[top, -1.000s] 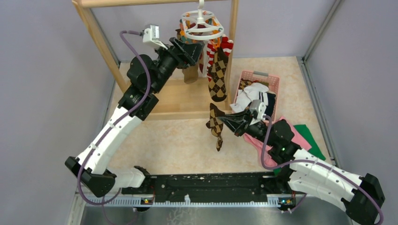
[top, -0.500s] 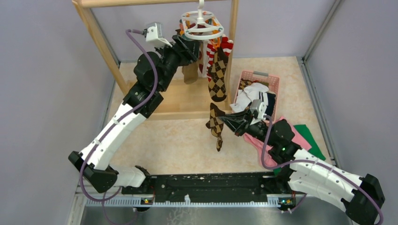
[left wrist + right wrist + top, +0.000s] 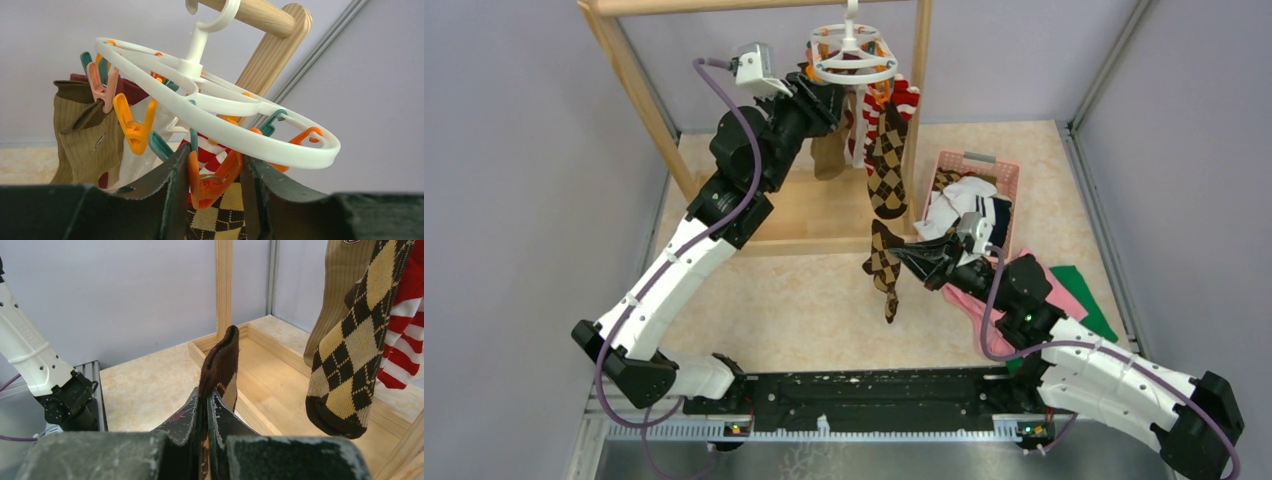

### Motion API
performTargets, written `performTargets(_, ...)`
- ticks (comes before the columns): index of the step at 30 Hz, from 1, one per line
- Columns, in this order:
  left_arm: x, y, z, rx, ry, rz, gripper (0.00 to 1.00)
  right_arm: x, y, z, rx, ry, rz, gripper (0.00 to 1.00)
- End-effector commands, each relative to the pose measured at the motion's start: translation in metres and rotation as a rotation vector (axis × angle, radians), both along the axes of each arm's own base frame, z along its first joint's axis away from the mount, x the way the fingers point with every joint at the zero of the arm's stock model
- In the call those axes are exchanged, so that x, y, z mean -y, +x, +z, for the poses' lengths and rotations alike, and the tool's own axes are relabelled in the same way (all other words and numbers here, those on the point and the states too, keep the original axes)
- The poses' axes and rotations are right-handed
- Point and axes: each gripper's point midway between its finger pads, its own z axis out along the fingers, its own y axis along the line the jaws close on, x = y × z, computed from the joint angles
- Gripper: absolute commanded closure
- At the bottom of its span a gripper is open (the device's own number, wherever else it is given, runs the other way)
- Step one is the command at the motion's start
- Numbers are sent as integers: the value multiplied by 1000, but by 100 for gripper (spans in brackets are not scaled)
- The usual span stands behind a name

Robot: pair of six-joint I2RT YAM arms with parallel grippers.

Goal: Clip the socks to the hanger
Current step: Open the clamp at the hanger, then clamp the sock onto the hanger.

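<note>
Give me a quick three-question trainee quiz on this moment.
1. True or false: the right tool is clamped on an argyle sock.
2. Which clip sits between the left tool's jaws? A teal, B orange, C pink.
3. Fill in: the hanger hooks over a wooden ____.
Key: 1 true; 2 B, the orange clip; 3 bar.

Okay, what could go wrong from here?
The left pincer sits around an orange clip on the hanger, which hangs freely from one hook, so a squeeze may swing it and lose the clip. The right pincer holds the diamond sock with most of it dangling; it may brush the hung sock going up.
</note>
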Motion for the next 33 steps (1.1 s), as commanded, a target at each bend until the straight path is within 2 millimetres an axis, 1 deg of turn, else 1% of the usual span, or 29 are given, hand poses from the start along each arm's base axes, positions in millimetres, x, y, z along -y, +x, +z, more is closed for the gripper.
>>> performTargets(1, -1, -6, 25, 58, -26, -9, 62, 4, -4, 36, 60, 77, 8, 100)
performTargets(4, 0, -7, 25, 61, -23, -16, 73, 2, -4, 35, 60, 73, 12, 100)
performTargets(7, 1, -7, 24, 60, -22, -24, 80, 0, -3, 37, 62, 67, 18, 100)
performTargets(11, 1, -8, 25, 62, -24, -24, 81, -5, -2, 42, 71, 60, 32, 100)
performTargets(15, -1, -9, 25, 61, -26, -20, 82, -15, 3, 57, 92, 55, 54, 100)
performTargets(17, -2, -9, 25, 59, -27, -13, 82, -21, 10, 68, 98, 54, 45, 100)
performTargets(18, -3, -9, 24, 59, -28, -11, 83, -25, 16, 68, 82, 43, 36, 100)
performTargets(22, -5, -9, 22, 55, -26, -1, 83, -39, 27, 81, 77, 30, 0, 100)
performTargets(23, -5, -9, 22, 55, -26, 0, 83, -42, 30, 90, 95, 23, -23, 100)
performTargets(25, -5, -8, 17, 36, -13, 0, 83, -48, 37, 99, 112, 6, -69, 100)
performTargets(29, -8, -10, 18, 34, -17, 5, 84, -52, 57, 116, 92, 17, -166, 100)
performTargets(33, -9, -11, 17, 33, -18, 7, 85, -53, 78, 123, 96, -3, -276, 100)
